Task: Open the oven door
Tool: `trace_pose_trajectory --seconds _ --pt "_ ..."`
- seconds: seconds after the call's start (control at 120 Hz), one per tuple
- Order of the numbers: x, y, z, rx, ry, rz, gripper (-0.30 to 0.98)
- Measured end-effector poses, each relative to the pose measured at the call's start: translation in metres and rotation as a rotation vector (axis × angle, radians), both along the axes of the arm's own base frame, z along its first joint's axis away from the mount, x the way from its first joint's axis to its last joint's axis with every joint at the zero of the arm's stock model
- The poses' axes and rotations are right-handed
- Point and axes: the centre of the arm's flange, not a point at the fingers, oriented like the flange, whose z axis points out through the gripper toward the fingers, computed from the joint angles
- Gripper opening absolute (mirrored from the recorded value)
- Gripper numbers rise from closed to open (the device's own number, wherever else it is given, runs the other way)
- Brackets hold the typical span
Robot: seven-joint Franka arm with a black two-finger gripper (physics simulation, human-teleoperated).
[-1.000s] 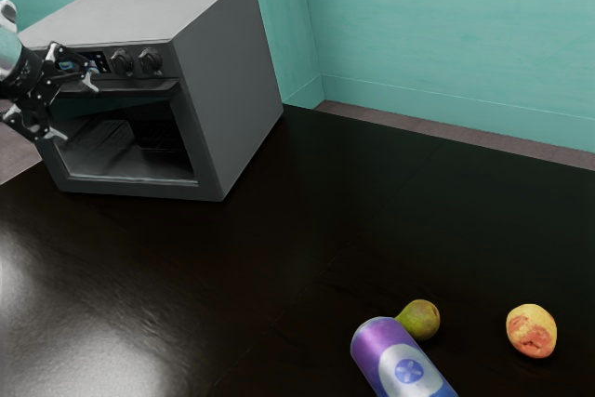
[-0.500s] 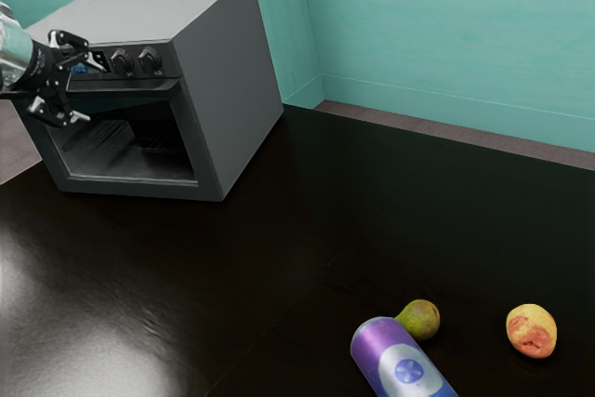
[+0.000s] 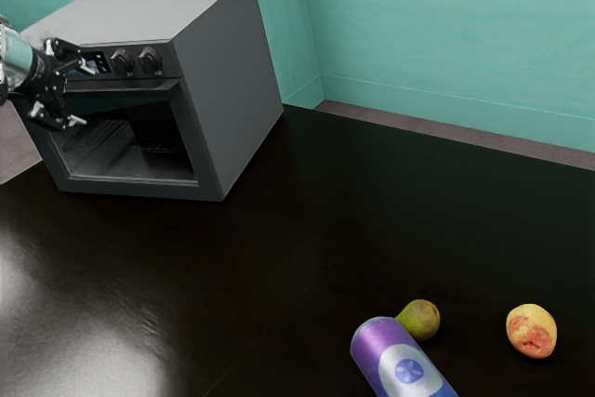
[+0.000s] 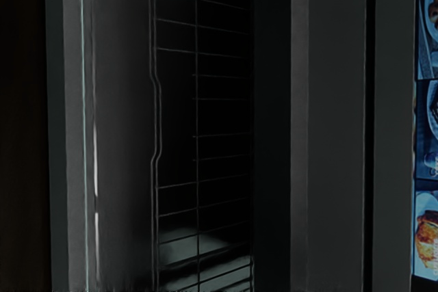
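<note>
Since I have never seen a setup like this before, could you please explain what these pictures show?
The machine is a robot arm ending in a black two-finger gripper. The exterior view is from a camera at the arm's side; the arm comes in from that view's left. The wrist view is from a camera on its hand, looking at the oven's front, with a wire rack behind the glass. On the dark table stand the grey oven and, well away from it, a purple can, a pear and a yellow-red fruit. The fingers are spread, holding nothing.
</note>
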Motion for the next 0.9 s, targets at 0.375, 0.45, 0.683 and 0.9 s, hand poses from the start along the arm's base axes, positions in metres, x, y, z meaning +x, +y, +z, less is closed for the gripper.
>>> trace_pose_trajectory --seconds 0.375,0.45,0.683,0.9 --pt "0.011 0.002 -0.027 -0.032 0.024 0.013 0.68" --pt "0.011 0.002 -0.034 -0.038 0.031 0.017 0.68" --pt "-0.034 -0.018 -0.047 -0.064 0.034 0.046 0.68" --pt "-0.142 -0.066 -0.064 -0.081 0.019 0.097 0.68"
